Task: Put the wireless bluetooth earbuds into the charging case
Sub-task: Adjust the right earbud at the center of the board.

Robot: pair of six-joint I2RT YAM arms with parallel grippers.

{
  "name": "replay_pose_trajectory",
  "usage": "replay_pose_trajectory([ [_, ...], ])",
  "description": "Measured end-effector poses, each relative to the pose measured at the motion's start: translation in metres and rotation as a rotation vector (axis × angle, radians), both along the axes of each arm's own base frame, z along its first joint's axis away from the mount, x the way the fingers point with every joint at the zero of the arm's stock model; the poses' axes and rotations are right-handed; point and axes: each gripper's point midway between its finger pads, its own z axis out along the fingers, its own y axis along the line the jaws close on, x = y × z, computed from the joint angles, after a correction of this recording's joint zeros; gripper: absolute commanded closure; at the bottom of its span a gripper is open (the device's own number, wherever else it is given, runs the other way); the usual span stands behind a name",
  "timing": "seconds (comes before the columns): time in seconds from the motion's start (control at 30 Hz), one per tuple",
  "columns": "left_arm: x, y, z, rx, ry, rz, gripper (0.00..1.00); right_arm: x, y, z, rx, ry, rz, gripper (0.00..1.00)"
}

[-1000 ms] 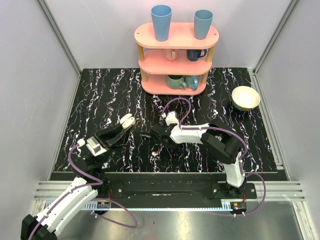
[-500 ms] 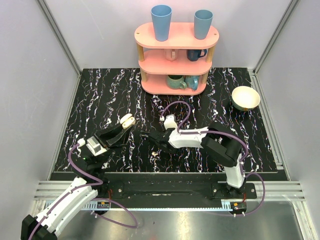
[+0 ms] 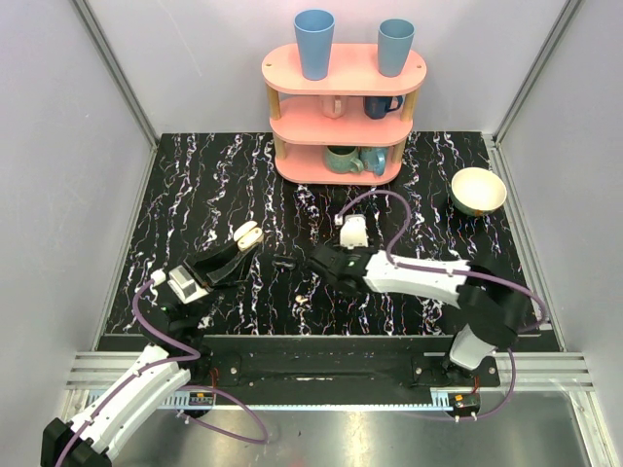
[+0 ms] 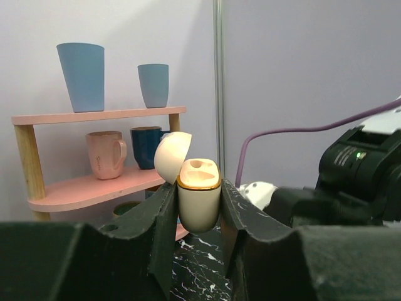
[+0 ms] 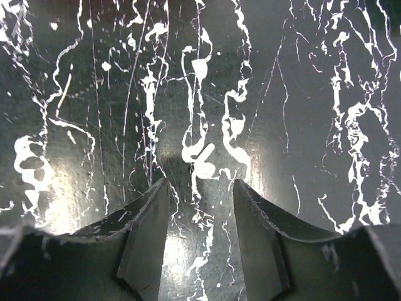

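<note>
My left gripper is shut on the cream-white charging case and holds it above the table's left middle. In the left wrist view the case stands upright between the fingers, its lid hinged back and its sockets showing. My right gripper is open, low over the black marbled table, just right of the case. In the right wrist view a tiny white earbud lies on the table just ahead of the open gripper. A second earbud does not show.
A pink three-tier shelf with mugs and two blue cups stands at the back middle. A cream bowl sits at the back right. Grey walls close in the table at left, right and back.
The right arm has stretched out flatter, its elbow swinging right and down, while its fingers have moved right too. The left gripper with the case has not moved.
</note>
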Motion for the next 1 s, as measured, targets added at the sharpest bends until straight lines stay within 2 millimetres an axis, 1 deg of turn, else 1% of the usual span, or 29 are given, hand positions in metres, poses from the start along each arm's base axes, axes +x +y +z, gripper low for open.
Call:
replay_pose_trajectory([
  [0.07, 0.000, 0.000, 0.000, -0.001, 0.001, -0.001, 1.00, 0.000, -0.004, 0.009, 0.079, 0.003, -0.023, 0.48],
  [0.13, 0.000, 0.000, 0.000, -0.003, 0.003, -0.004, 1.00, 0.002, -0.012, 0.009, 0.156, 0.015, -0.061, 0.47],
  [0.23, 0.000, 0.000, 0.000, -0.004, 0.004, -0.004, 1.00, 0.001, -0.028, -0.004, 0.234, 0.045, -0.117, 0.47],
  [0.33, 0.000, 0.000, 0.000, -0.004, 0.005, -0.006, 1.00, -0.003, -0.034, -0.020, 0.270, 0.096, -0.143, 0.46],
  [0.4, 0.000, -0.001, -0.001, -0.005, 0.009, -0.007, 1.00, -0.002, -0.033, -0.025, 0.298, 0.118, -0.154, 0.46],
  [0.57, 0.000, -0.001, -0.001, -0.007, 0.012, -0.011, 1.00, 0.009, -0.022, -0.024, 0.390, 0.126, -0.154, 0.44],
  [0.73, 0.000, -0.001, -0.001, -0.006, 0.015, -0.011, 1.00, 0.018, -0.017, -0.028, 0.470, 0.147, -0.166, 0.44],
  [1.0, 0.001, -0.002, -0.003, -0.003, 0.020, -0.011, 1.00, 0.015, -0.016, -0.041, 0.506, 0.197, -0.182, 0.44],
])
